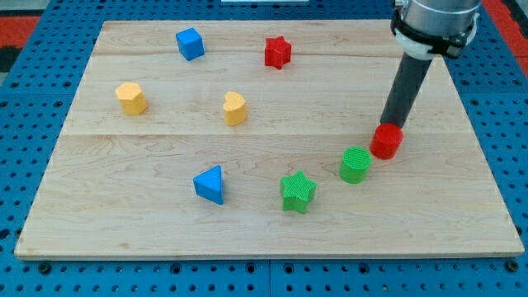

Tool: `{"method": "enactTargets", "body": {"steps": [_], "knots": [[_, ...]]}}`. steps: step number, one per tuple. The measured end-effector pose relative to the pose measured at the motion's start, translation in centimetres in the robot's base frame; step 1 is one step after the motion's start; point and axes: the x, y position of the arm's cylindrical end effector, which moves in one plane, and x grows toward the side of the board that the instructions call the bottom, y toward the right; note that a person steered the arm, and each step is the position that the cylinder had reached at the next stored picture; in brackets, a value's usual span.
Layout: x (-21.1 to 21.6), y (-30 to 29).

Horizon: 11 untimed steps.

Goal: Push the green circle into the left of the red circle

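**Green circle sits just left of the red one**

Left to right: the green circle lies just beside the red circle, at its lower left, perhaps touching. My tip stands right behind the red circle; a bare rod, it grips nothing. The circle looks light, stiff and easy to slide: push its lower-left side. The wooden board is smooth, with 1 green star close by.

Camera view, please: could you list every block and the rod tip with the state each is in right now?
Green circle: upright, just lower-left of the red circle, narrow gap.
Red circle: upright, at my tip.
My tip: behind the red circle's top edge; contact unclear.
Green star: flat, apart.
Blue triangle: apart.
Blue cube: apart.
Red star: apart.
Yellow heart: apart.
Yellow hexagon: apart.
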Motion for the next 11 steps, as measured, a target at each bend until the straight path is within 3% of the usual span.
{"method": "enactTargets", "body": {"steps": [2,3,5,6,11], "knots": [[3.8,-1.5],[3.7,-1.5],[-0.4,-4.3],[-1.3,-9.6],[6.2,-8.1]]}}
